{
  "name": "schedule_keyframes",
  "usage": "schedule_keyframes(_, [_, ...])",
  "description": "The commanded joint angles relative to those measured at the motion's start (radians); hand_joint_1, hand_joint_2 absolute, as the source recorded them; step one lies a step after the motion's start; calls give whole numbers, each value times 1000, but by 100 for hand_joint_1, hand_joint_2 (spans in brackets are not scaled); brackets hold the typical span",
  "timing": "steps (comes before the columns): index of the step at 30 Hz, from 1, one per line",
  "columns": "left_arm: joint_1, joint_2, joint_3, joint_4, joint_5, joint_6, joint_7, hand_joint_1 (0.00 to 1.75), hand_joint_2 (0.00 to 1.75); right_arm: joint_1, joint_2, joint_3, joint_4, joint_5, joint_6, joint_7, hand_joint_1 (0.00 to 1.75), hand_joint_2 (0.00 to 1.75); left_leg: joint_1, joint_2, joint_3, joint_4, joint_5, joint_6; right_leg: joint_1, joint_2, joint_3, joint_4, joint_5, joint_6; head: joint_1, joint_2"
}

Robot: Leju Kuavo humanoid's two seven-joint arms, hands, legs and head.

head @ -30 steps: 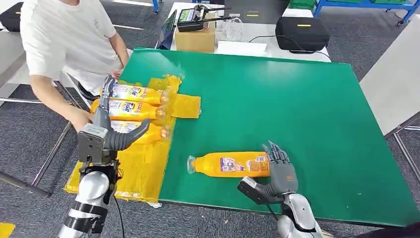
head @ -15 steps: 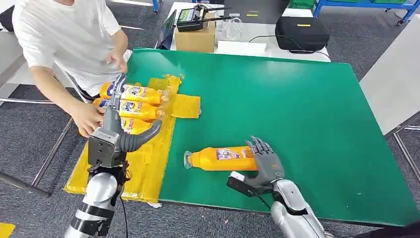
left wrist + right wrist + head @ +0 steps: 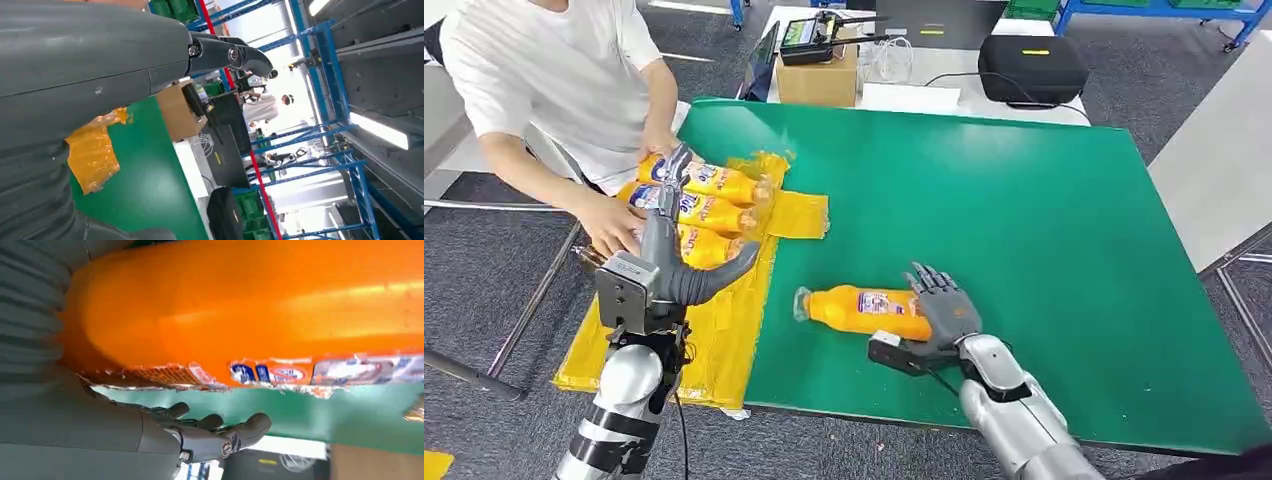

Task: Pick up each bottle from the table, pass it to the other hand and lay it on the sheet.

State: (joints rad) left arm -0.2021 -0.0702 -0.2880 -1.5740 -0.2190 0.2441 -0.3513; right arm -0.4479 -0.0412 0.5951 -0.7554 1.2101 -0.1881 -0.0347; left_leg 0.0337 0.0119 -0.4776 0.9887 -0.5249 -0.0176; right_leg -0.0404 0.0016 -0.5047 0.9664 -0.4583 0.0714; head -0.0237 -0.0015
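Note:
An orange bottle (image 3: 859, 311) lies on its side near the front of the green table (image 3: 984, 200), cap toward the yellow sheet (image 3: 714, 340). My right hand (image 3: 944, 308) rests open against its base end. In the right wrist view the bottle (image 3: 250, 315) lies against my palm, with my fingers (image 3: 220, 432) reaching past it. My left hand (image 3: 669, 265) hovers over the sheet with fingers straight and thumb out, holding nothing. Three orange bottles (image 3: 709, 183) (image 3: 696, 211) (image 3: 706, 247) lie side by side on the sheet's far end.
A person (image 3: 554, 70) stands at the table's left side with a hand (image 3: 614, 225) on the sheet's bottles, close to my left hand. A cardboard box (image 3: 819, 75) and a black case (image 3: 1032, 65) sit on a white table behind. The table's front edge is close below my right hand.
My right hand has pushed the orange bottle left and a little farther from the front edge. My left hand has risen slightly rightward. The person's hands have shifted the bottles on the sheet.

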Motion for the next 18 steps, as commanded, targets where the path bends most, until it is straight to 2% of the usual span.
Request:
schedule_keyframes(1, [-27,4,-7,51,7,-5,11,0,175,-40,13,43,165,-5,57,55,0,175,0,-3,2,-2,1,2,1,-3,3,-3,1,-4,0,0])
schedule_keyframes(6, [-17,4,2,59,10,-8,16,0,175,-48,4,50,212,-15,137,121,0,175,1,-2,5,-2,2,2,1,-2,5,-3,1,-4,0,0])
schedule_keyframes(7, [-30,7,-5,77,19,-21,19,0,175,-60,-4,58,239,-31,213,112,0,175,1,-2,7,-2,1,2,1,-2,7,-3,1,-3,0,0])
schedule_keyframes(8, [-38,8,-9,92,21,-23,18,0,175,-59,-12,55,249,-47,224,103,105,175,0,-3,7,-3,2,2,1,-3,8,-3,1,-4,0,0])
schedule_keyframes(9, [-42,9,-10,97,23,-24,17,0,175,-59,-16,60,255,-49,228,102,159,175,1,-3,9,-1,1,2,1,-3,9,-3,1,-3,0,0])
schedule_keyframes(10, [-45,10,-12,102,25,-26,16,0,175,-61,-17,62,261,-54,232,98,173,175,1,-5,8,-3,3,3,2,-5,9,-5,2,-5,0,0])
schedule_keyframes(13, [-46,11,-13,104,29,-27,15,0,175,-61,-16,61,262,-65,235,93,171,175,0,-4,14,-1,2,2,1,-4,10,-3,1,-3,0,0])
schedule_keyframes(14, [-46,12,-12,103,29,-27,14,0,175,-62,-12,62,261,-65,235,93,171,175,1,-6,11,-2,4,3,2,-6,4,-6,4,-5,0,0])
schedule_keyframes(15, [-46,12,-12,103,29,-27,14,0,175,-62,-12,62,261,-65,235,93,175,175,0,-3,12,0,2,2,1,-3,3,-4,2,-3,0,0])
schedule_keyframes(16, [-46,14,-14,102,33,-30,14,0,175,-63,-11,57,260,-81,245,91,175,175,1,-5,7,-3,6,4,2,-5,0,-7,6,-5,0,0])
schedule_keyframes(17, [-49,17,-18,105,35,-31,14,0,175,-62,-12,52,260,-97,252,87,175,175,0,-3,11,-1,2,2,1,-3,3,-4,3,-3,0,0])
schedule_keyframes(18, [-50,19,-20,106,36,-32,14,0,175,-61,-12,51,261,-107,258,84,175,175,1,-5,8,-2,4,3,2,-5,1,-6,4,-5,0,0])
